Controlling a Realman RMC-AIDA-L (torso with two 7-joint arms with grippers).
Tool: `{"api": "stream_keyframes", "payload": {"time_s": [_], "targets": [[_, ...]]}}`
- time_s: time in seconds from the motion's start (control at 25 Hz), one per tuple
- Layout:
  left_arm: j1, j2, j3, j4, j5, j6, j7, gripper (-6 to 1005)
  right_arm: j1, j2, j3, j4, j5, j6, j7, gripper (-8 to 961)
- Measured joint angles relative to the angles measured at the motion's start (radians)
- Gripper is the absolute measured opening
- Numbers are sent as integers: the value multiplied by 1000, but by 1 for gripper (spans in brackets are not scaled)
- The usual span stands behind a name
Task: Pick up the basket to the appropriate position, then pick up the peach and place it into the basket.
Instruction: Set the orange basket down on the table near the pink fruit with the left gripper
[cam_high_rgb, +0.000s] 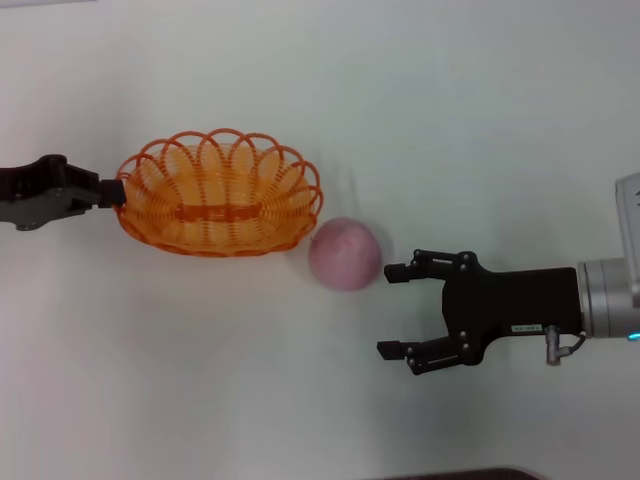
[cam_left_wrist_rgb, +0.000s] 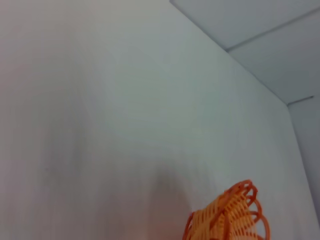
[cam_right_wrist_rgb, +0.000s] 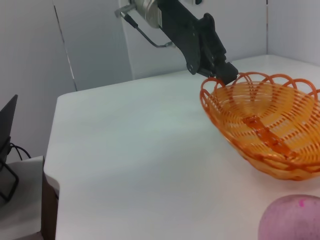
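Note:
The orange wire basket (cam_high_rgb: 220, 195) sits on the white table, left of centre in the head view. My left gripper (cam_high_rgb: 112, 190) is shut on the rim at its left end; the right wrist view shows that pinch on the rim (cam_right_wrist_rgb: 222, 75). A corner of the basket (cam_left_wrist_rgb: 230, 215) shows in the left wrist view. The pale pink peach (cam_high_rgb: 345, 253) lies on the table just right of the basket, almost touching it. My right gripper (cam_high_rgb: 386, 310) is open, just right of the peach and a little nearer to me, holding nothing. The peach (cam_right_wrist_rgb: 292, 217) and basket (cam_right_wrist_rgb: 265, 125) show in its wrist view.
The white table (cam_right_wrist_rgb: 125, 150) ends at a rounded edge toward a grey wall. A dark object with cables (cam_right_wrist_rgb: 7, 150) stands beyond that edge. A dark strip (cam_high_rgb: 450, 474) shows at the table's near edge.

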Motion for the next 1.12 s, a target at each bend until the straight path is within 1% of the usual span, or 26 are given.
{"api": "stream_keyframes", "payload": {"time_s": [0.16,0.64,0.8,1.12], "targets": [[12,-5,7,4,-20,-13,8,17,4,0,0,10,-1,7,-2,948],[28,-18,38,-7,-18,-80,16,16,6,0,-3,14,-3,14,-3,948],[32,-20,40,-11,-14,-94,16,16,6,0,-4,15,-3,19,-3,948],[42,-19,71,-16,-13,-128,7,17,6,0,-5,18,-3,22,-4,947]]}}
